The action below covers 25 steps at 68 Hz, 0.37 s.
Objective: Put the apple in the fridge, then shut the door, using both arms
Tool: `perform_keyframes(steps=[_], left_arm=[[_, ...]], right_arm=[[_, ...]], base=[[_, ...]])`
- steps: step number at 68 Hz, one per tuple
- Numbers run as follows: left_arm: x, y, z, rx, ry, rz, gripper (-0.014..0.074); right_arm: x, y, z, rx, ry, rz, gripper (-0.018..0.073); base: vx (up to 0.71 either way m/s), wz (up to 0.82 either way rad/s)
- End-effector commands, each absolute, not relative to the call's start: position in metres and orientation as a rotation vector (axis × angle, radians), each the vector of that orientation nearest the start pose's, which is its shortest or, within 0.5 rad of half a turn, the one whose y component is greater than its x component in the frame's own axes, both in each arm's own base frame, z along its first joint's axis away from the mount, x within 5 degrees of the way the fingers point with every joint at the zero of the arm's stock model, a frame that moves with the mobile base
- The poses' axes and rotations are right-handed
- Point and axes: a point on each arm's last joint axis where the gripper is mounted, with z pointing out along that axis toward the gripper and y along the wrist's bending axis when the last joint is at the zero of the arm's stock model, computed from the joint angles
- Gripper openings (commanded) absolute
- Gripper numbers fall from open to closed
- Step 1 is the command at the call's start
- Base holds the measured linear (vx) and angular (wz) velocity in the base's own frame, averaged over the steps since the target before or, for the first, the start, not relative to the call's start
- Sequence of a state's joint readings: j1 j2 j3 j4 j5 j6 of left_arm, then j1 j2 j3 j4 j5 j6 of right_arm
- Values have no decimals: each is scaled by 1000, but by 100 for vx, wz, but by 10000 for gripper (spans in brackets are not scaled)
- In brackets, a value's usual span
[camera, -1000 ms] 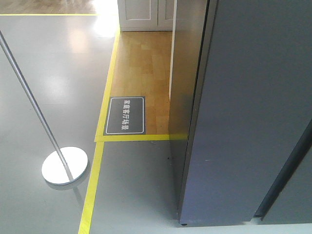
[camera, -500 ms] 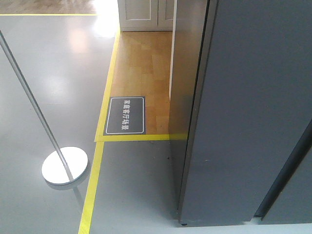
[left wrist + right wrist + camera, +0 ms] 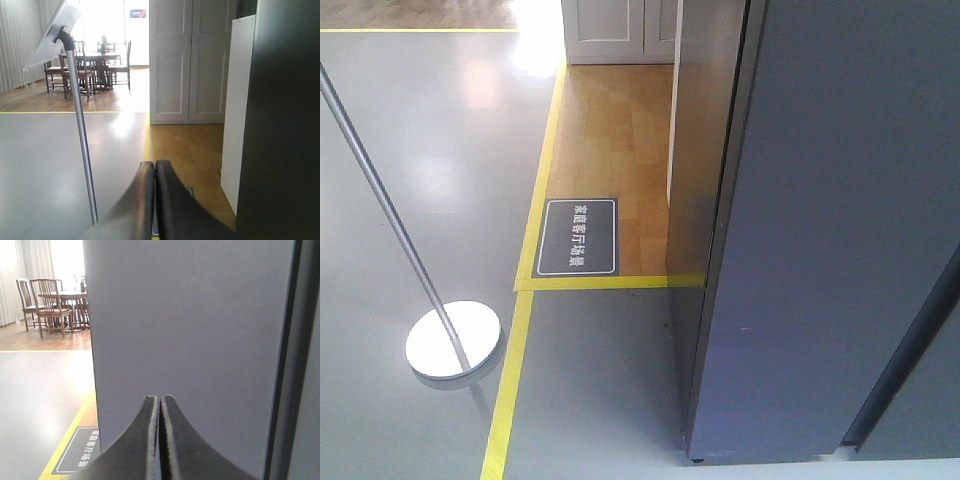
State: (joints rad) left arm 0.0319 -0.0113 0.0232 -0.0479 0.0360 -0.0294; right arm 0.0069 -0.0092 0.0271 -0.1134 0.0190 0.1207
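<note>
The apple is out of view in every frame. The fridge (image 3: 692,200) stands at the right, and only its dark grey outside shows. Its flat grey door (image 3: 820,250) faces me, with a dark seam along its right edge. None of the white inside shows. My right gripper (image 3: 160,398) is shut and empty, pointing straight at the door panel (image 3: 190,315) from close by. My left gripper (image 3: 155,163) is shut and empty too. It points over the floor past the fridge's dark side (image 3: 285,125).
A metal sign pole (image 3: 380,200) on a round base (image 3: 453,340) stands on the grey floor at left. Yellow floor tape (image 3: 520,330) and a dark floor label (image 3: 578,237) border a wooden floor strip. A white panel (image 3: 240,100) and white cupboard doors (image 3: 185,65) lie beyond the fridge.
</note>
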Motion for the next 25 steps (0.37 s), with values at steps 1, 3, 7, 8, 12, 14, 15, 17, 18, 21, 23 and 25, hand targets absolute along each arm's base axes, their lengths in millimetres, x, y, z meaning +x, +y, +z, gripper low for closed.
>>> perform_keyframes(steps=[1,3,7,8,12,14,15,17,18,21,23,25], left_arm=[[55,2,206,-94,1450,-49,-6],[55,2,206,-94,1450,-49,-6],[55,2,206,-94,1450,-49,-6],[55,2,206,-94,1450,-49,-6],[55,2,206,-94,1450,-49,-6],[55,2,206,-94,1450,-49,-6],[55,2,206,-94,1450,-49,-6],[55,2,206,-94,1450,-49,-6],[55,2,206,-94,1450,-49,-6],[55,2,206,-94,1450,-49,-6],[55,2,206,-94,1450,-49,-6],[55,2,206,-94,1450,-49,-6]], right_arm=[[56,1,207,-1,1442,11,-3],[56,1,207,-1,1442,11,-3],[56,1,207,-1,1442,11,-3],[56,1,207,-1,1442,11,-3],[56,1,207,-1,1442,11,-3],[56,1,207,-1,1442,11,-3],[56,1,207,-1,1442,11,-3],[56,1,207,-1,1442,11,-3],[56,1,207,-1,1442,11,-3],[56,1,207,-1,1442,11,-3],[56,1,207,-1,1442,11,-3],[56,1,207,-1,1442,11,-3]], base=[[0,0],[0,0],[0,0],[0,0],[0,0],[0,0],[0,0],[0,0],[0,0],[0,0],[0,0],[0,0]])
